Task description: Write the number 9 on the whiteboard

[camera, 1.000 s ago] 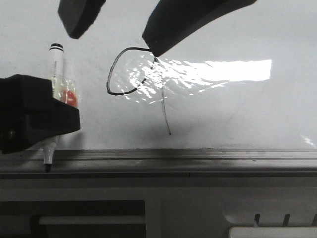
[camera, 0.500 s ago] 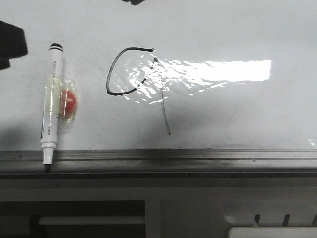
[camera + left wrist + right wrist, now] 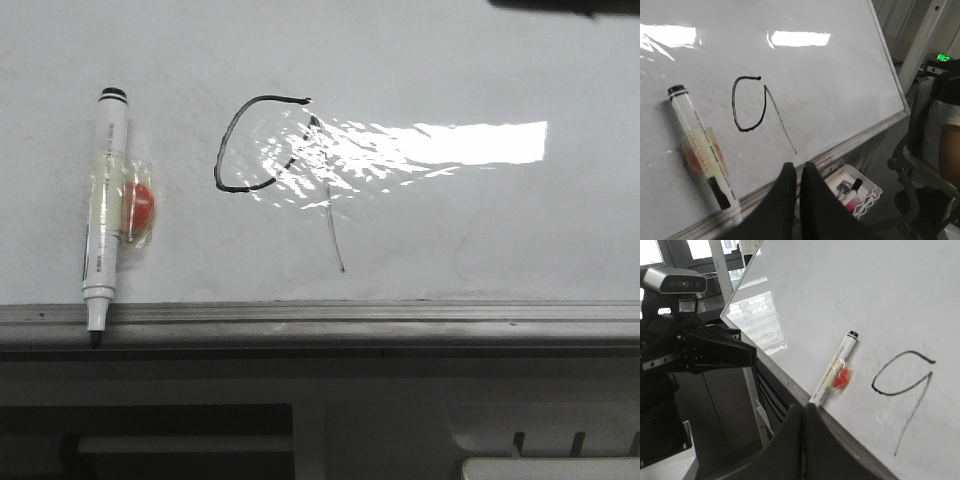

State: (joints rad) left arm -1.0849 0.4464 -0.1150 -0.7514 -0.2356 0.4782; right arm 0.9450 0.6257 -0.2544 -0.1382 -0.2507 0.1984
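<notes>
The number 9 [image 3: 275,170] sits drawn mid-whiteboard [image 3: 480,230], the marker pen [image 3: 105,215] lying by the ledge. We've pulled both arms off since a second ago; left gripper [image 3: 796,175] and right gripper [image 3: 803,412] fingers are pressed together, empty. We judge writing finished.

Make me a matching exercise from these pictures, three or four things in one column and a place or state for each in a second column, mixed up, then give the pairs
Things:
1. number 9
2. marker pen
3. left tool
4. metal ledge

States or places:
A. fingers shut, holding nothing
B. runs along the whiteboard's edge
C. drawn in black, loop not fully joined
D. lying on the board, tip on the ledge

Pairs: 1-C, 2-D, 3-A, 4-B
</notes>
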